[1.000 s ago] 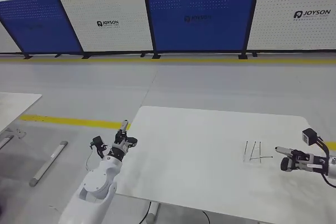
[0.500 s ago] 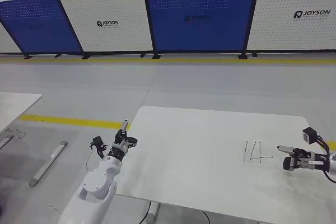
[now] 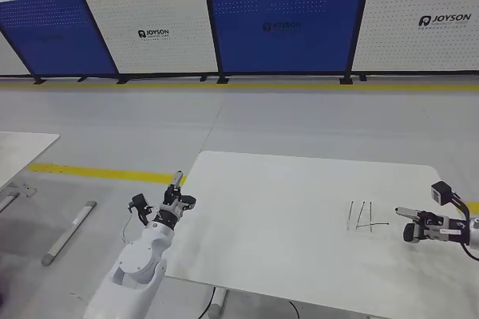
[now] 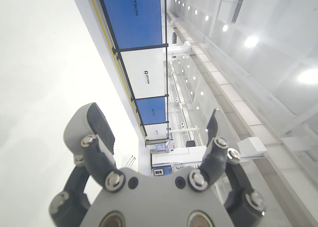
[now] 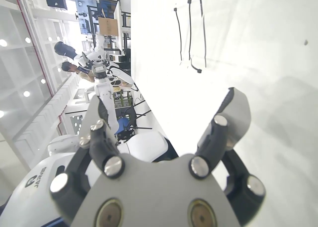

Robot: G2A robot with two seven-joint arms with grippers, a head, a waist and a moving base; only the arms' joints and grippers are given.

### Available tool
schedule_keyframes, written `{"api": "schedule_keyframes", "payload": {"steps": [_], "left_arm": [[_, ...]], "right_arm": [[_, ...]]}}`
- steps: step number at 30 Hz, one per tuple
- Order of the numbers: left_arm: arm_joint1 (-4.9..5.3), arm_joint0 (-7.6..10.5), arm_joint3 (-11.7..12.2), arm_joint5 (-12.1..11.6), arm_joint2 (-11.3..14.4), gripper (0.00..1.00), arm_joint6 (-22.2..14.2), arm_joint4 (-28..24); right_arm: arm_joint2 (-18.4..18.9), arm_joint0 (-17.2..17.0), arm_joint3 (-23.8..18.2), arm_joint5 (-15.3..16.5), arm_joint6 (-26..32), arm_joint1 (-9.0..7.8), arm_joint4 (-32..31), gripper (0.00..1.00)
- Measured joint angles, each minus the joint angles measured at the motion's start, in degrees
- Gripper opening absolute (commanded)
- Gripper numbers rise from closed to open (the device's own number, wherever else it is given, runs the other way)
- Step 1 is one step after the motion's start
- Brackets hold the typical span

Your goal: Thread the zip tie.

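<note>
Four black zip ties (image 5: pixel 190 29) on one white table (image 3: pixel 287 207): three side by side, a fourth across their ends.

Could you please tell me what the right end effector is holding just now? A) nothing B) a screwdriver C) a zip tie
A: the right end effector is open and empty, and the zip ties lie on the table ahead, apart from it.

A white table (image 3: pixel 287 207) with rounded corners carries three black zip ties (image 5: pixel 190 31) on its right half, side by side and roughly parallel. A fourth tie (image 3: pixel 373 226) lies across their near ends. A small dark speck (image 5: pixel 305 42) sits apart.
</note>
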State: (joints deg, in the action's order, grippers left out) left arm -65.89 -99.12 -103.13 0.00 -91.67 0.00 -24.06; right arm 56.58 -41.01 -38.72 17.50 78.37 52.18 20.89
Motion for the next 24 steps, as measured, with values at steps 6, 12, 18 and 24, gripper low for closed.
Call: {"api": "schedule_keyframes", "payload": {"steps": [6,12,18,24], "left_arm": [[0.0,0.0,0.0,0.0,0.0,1.0,0.0,0.0],[0.0,0.0,0.0,0.0,0.0,1.0,0.0,0.0],[0.0,0.0,0.0,0.0,0.0,1.0,0.0,0.0],[0.0,0.0,0.0,0.0,0.0,1.0,0.0,0.0]], "right_arm": [[-1.2,0.7,1.2,1.3,-1.6,0.99,-0.6,1.0],[-4.4,3.8,5.3,2.0,-0.9,3.46,-1.9,1.0],[-6.0,6.4,10.0,2.0,-0.3,5.91,-1.6,1.0],[-6.0,6.3,10.0,2.0,-0.3,5.89,-1.6,1.0]]}}
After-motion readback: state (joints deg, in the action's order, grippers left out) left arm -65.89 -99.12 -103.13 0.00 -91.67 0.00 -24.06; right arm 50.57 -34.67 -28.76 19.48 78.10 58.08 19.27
